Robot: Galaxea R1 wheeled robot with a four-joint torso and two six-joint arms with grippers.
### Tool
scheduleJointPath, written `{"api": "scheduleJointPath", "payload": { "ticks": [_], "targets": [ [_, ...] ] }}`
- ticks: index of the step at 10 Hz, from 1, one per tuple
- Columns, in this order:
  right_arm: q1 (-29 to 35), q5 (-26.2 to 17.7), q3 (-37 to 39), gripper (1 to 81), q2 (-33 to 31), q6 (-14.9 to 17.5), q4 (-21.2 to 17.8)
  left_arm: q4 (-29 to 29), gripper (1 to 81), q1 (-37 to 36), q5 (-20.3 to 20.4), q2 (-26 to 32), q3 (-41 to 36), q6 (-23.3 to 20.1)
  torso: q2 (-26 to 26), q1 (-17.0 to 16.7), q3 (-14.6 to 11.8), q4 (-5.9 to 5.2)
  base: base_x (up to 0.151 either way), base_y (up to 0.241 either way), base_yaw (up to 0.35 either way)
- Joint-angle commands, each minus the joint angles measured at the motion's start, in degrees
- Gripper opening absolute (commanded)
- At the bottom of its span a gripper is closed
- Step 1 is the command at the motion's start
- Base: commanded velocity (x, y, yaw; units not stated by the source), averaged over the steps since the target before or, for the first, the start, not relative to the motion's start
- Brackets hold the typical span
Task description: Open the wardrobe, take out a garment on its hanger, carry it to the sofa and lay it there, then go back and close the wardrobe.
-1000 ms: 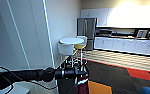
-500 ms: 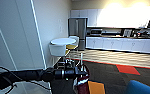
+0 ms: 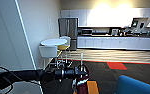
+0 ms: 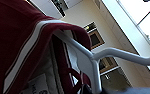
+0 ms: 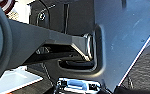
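From up high, the left gripper (image 3: 81, 71) grips a thin white hanger (image 3: 81, 60) carrying the maroon white-trimmed jacket (image 3: 80, 83); the wrist camera reveals its collar label (image 4: 37, 86).

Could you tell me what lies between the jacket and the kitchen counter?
In the head view, bare floor lies between the jacket and counter: dark carpet, then pale flooring.

I count one garment (image 3: 81, 81), maroon, hanging on one hanger (image 3: 82, 60) at my left gripper (image 3: 82, 73). Just beyond the garment, one sofa (image 3: 137, 86) shows a blue corner. One round white table (image 3: 53, 42) stands farther off than the garment, by the wall. Around that table I count two white chairs with yellow seats (image 3: 63, 47). Behind the table stands one steel refrigerator (image 3: 68, 28), and beside that, one microwave (image 3: 86, 32) on the counter.
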State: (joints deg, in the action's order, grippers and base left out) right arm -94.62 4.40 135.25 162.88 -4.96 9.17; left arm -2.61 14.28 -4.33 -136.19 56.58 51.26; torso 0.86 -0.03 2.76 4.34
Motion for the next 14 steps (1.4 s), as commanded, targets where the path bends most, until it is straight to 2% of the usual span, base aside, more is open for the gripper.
{"api": "scheduleJointPath", "payload": {
  "ticks": [1, 14],
  "targets": [
    [1.58, -3.08, -0.53, 81.1, -0.42, -0.05, 0.5, -1.61, 1.0, -10.27, 4.86, -0.14, -1.73, -0.28, 0.0, 0.03, 0.0, 0.0, 0.0, 0.0, -0.256],
    [1.75, -3.26, -0.27, 81.1, 0.1, 0.04, 0.5, -1.79, 1.0, -10.18, 4.15, -0.23, -2.17, -0.28, 0.0, 0.03, 0.0, 0.0, 0.0, 0.0, -0.256]
  ]
}}
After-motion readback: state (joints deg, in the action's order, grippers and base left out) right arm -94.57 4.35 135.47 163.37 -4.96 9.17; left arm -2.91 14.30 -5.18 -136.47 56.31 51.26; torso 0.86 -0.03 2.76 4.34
